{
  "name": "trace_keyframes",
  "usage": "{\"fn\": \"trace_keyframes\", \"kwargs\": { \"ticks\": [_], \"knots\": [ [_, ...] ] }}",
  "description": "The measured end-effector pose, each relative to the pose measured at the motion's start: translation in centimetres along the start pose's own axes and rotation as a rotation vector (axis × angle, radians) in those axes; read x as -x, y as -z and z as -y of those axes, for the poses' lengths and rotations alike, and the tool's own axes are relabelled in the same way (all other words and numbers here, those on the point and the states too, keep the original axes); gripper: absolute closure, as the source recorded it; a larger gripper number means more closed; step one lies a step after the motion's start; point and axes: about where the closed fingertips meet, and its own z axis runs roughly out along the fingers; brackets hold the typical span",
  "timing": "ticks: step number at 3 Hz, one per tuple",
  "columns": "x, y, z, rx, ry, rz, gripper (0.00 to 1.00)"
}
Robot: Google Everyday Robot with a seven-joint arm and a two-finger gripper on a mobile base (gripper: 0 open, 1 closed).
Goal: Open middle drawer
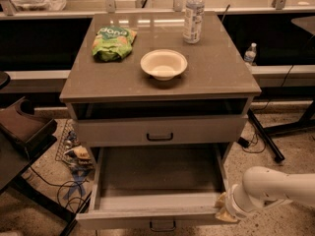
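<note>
The middle drawer [157, 203] is pulled far out of the grey cabinet, and its plain grey box interior shows nothing inside. Its small black bar handle [162, 225] sits at the centre of the front, at the bottom edge of the view. My gripper [224, 212] is at the right front corner of this drawer, against the end of its front panel. The white arm [275, 186] reaches in from the right. Above it, another grey drawer [160, 131] with a black handle is nearly closed.
On the cabinet top [216, 77] stand a white bowl [164, 64], a green snack bag [113, 42] and a water bottle [194, 14]. A brown chair [22, 127] and cables [74, 171] are on the floor at left. A table leg [266, 136] and a small bottle [250, 54] are at right.
</note>
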Motion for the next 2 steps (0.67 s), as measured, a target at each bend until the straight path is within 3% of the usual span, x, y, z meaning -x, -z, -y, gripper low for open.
{"fn": "trace_keyframes", "kwargs": {
  "ticks": [1,2],
  "knots": [
    [0.02,-0.07,-0.07,0.002,0.001,0.0,0.13],
    [0.03,-0.13,-0.14,0.004,0.001,0.0,0.0]
  ]
}}
